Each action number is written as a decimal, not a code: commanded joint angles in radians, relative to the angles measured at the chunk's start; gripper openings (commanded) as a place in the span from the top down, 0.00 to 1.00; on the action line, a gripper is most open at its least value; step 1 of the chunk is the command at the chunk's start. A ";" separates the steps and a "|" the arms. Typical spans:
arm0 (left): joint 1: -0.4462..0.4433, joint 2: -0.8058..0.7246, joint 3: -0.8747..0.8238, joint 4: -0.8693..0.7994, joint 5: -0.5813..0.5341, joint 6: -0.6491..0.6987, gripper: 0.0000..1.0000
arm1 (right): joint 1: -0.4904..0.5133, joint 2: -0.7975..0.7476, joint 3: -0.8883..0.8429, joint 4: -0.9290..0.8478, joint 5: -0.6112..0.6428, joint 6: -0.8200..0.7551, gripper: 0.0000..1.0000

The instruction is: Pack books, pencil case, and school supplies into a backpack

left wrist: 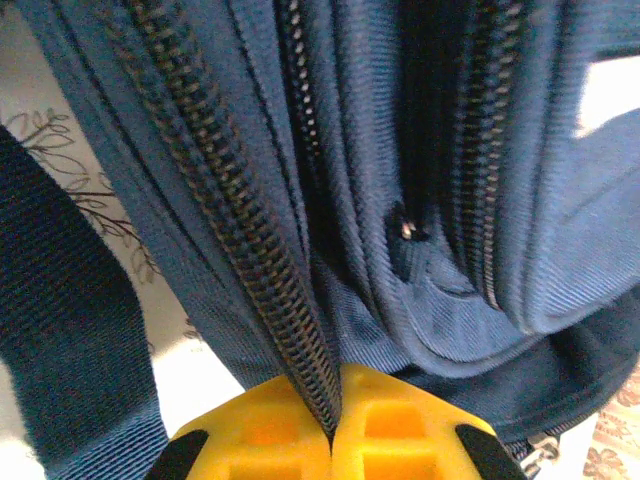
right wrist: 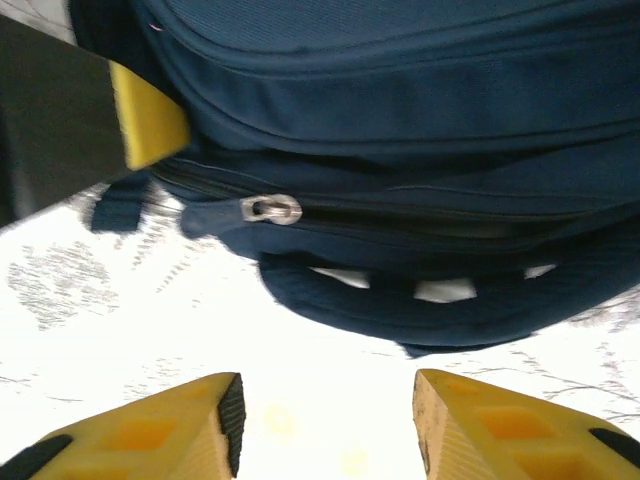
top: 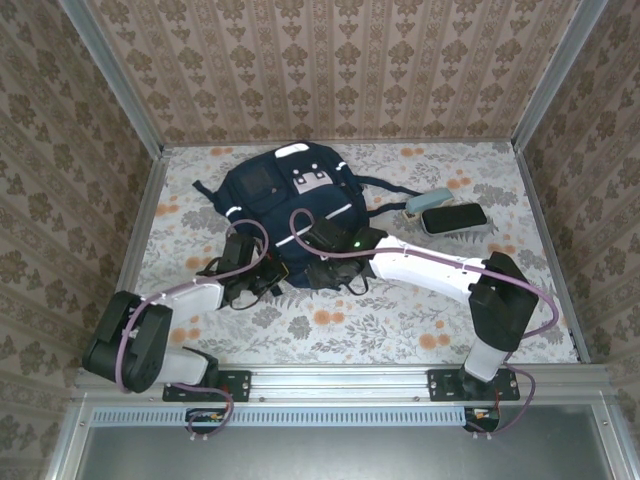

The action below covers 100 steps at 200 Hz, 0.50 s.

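The backpack point(top: 290, 195) is laid flat mid-table point(top: 400, 320), its near edge hidden under both wrists in the overhead view. A dark pencil case point(top: 455, 217) and a pale blue oblong point(top: 424, 203) are seen touching, well to its right. The left gripper point(left wrist: 335, 445) is clamped on the backpack's zipper track point(left wrist: 240, 230). The right gripper point(right wrist: 325, 420) is spread and empty, just short of a silver zipper pull point(right wrist: 270, 210). The backpack's contents cannot be made out.

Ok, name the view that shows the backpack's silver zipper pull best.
Right wrist: the silver zipper pull sits close and sharp on the backpack, ahead of the open right gripper. Top view: whole backpack, pull too small to tell. Left wrist: zipper teeth pinched by the left gripper.
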 commanded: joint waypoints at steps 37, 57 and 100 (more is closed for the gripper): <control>-0.085 -0.105 -0.026 0.105 0.053 0.030 1.00 | 0.030 0.010 -0.028 0.081 0.023 0.388 0.48; -0.093 -0.115 -0.034 0.126 0.051 0.023 1.00 | 0.031 0.040 -0.004 0.062 0.049 0.426 0.49; -0.097 -0.112 -0.039 0.152 0.061 0.019 1.00 | 0.037 0.120 0.069 -0.001 0.090 0.422 0.51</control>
